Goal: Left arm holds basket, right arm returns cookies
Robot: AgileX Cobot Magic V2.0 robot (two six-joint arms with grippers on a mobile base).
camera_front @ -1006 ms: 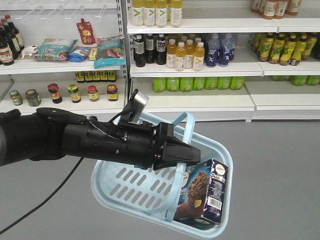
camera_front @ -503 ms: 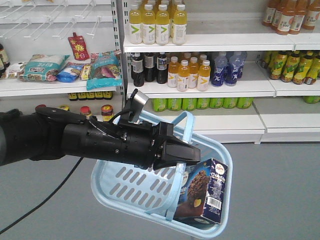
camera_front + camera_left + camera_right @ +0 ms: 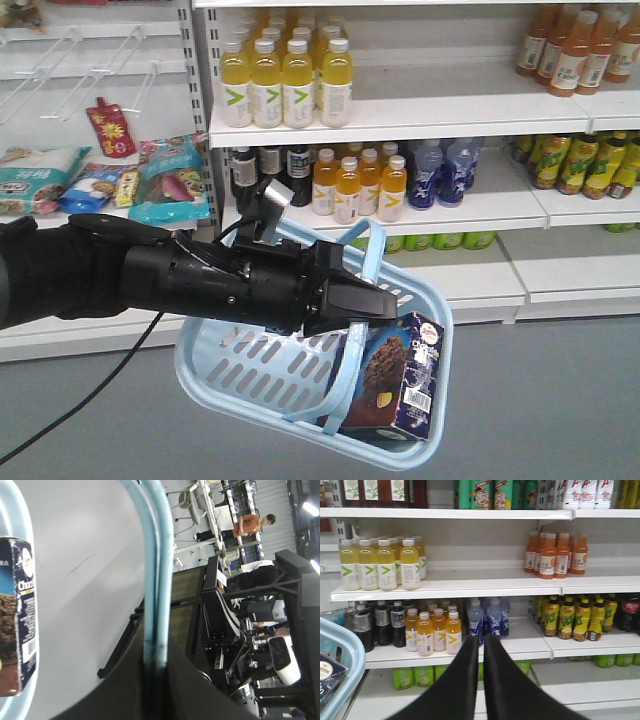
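Note:
The light blue basket (image 3: 262, 372) hangs tilted in front of the shelves, in the front view. My left gripper (image 3: 375, 300) is shut on its two thin loop handles (image 3: 155, 555), which run between the jaws in the left wrist view. The cookies (image 3: 400, 390), a dark navy carton with a chocolate cookie picture, stand in the basket's lower right corner and also show as cookies (image 3: 17, 615) beside the basket rim (image 3: 25, 515). My right gripper (image 3: 482, 639) is shut and empty, pointing at the drink shelves. The basket edge (image 3: 345, 650) and a carton corner (image 3: 327, 676) lie at its lower left.
White store shelves (image 3: 450, 105) hold yellow bottles (image 3: 285, 80), orange bottles (image 3: 350, 185), dark bottles and green cans. Snack bags (image 3: 165, 180) lie on the left shelf. Grey floor (image 3: 540, 400) stretches below. A person in orange (image 3: 250, 522) stands among black equipment behind.
The shelves have grown larger and shifted left and down in the front view, so I stand closer to them. The left gripper still holds the basket with the carton inside.

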